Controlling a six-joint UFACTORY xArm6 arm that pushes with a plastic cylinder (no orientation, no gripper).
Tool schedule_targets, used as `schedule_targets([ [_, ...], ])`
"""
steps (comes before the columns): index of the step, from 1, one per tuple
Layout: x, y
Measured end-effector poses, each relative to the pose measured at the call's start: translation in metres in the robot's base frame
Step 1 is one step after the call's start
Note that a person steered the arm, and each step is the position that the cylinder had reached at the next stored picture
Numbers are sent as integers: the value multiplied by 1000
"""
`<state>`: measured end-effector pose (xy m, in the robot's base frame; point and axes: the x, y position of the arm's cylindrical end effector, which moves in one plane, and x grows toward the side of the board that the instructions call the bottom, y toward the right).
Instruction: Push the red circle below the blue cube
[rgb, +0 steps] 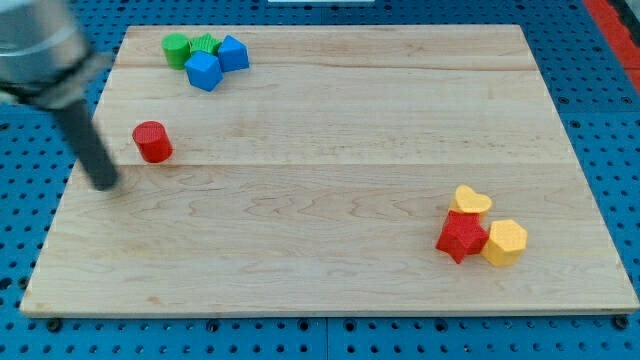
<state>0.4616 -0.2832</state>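
Rod arm enters from upper left of frame, no gripper so nothing to open or close; my tip (104, 184) sits on wooden board (330, 130) just left of and slightly below red circle (153, 141), not touching. Red circle is left side of board, below and left of blue cube (203, 71). Second blue block (234, 52) and two green blocks (190, 47) crowd the cube. Red circle looks light, rigid, slides easy, round so may veer; push contact best centred on its left face
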Motion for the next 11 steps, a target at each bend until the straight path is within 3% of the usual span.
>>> schedule_targets([
  [1, -29, -21],
  [2, -74, 19],
  [3, -67, 117],
  [4, -40, 163],
  [7, -65, -19],
  [8, -37, 22],
  [9, -20, 111],
  [10, -23, 89],
  [11, -22, -1],
])
